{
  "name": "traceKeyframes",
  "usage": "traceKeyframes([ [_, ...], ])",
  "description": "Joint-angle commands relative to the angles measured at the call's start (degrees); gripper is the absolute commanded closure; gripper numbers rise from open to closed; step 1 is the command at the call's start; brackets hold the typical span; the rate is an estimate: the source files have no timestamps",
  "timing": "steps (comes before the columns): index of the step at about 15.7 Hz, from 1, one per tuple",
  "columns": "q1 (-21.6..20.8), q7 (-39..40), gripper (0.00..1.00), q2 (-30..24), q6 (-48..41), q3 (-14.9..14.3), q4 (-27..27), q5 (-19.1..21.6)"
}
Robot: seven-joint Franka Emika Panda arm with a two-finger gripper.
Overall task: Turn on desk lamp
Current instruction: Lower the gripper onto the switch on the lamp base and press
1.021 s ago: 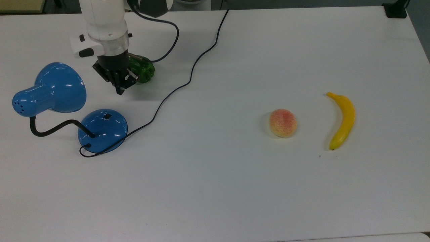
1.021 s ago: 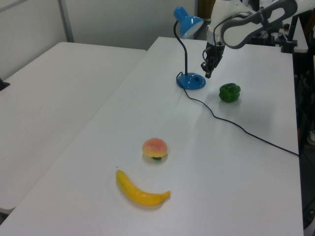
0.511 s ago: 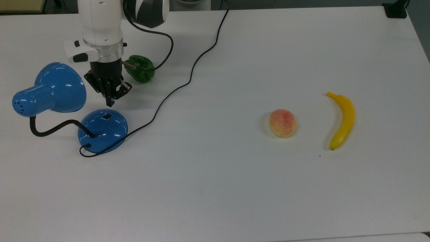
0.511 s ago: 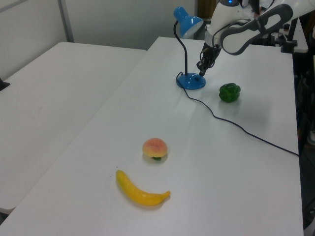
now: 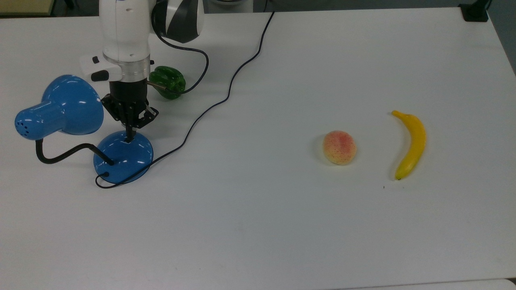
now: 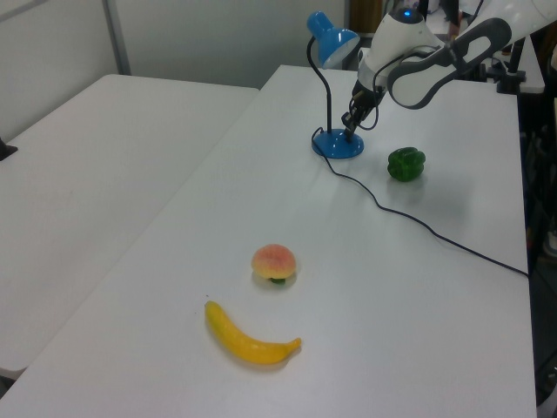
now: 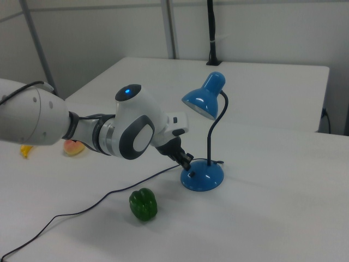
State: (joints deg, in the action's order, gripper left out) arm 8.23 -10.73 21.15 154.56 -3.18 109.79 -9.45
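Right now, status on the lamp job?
End effector shut, tip on the desk lamp base at the switch. Shade not visibly lit. Green pepper behind, clear of the approach.

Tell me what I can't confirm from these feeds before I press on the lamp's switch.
- Switch on the desk lamp base: covered by the gripper tip in the top view, too small to read in the left view, visible as a small black knob beside the tip in the right view.
- Actual contact of tip and switch: unclear in every view.
- Bulb lit or not: the shade's opening faces away in the top view.
- Cord's plug end: cut off at the top view's upper edge.
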Motion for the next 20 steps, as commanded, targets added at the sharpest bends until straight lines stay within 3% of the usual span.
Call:
traceKeyframes([
  [1,0.38,-1.58,1.0,1.26,1.98,-0.25,-0.45,-1.71],
  [20,1.26,-1.66,1.0,3.99,2.86,-0.25,-2.3,-2.5],
])
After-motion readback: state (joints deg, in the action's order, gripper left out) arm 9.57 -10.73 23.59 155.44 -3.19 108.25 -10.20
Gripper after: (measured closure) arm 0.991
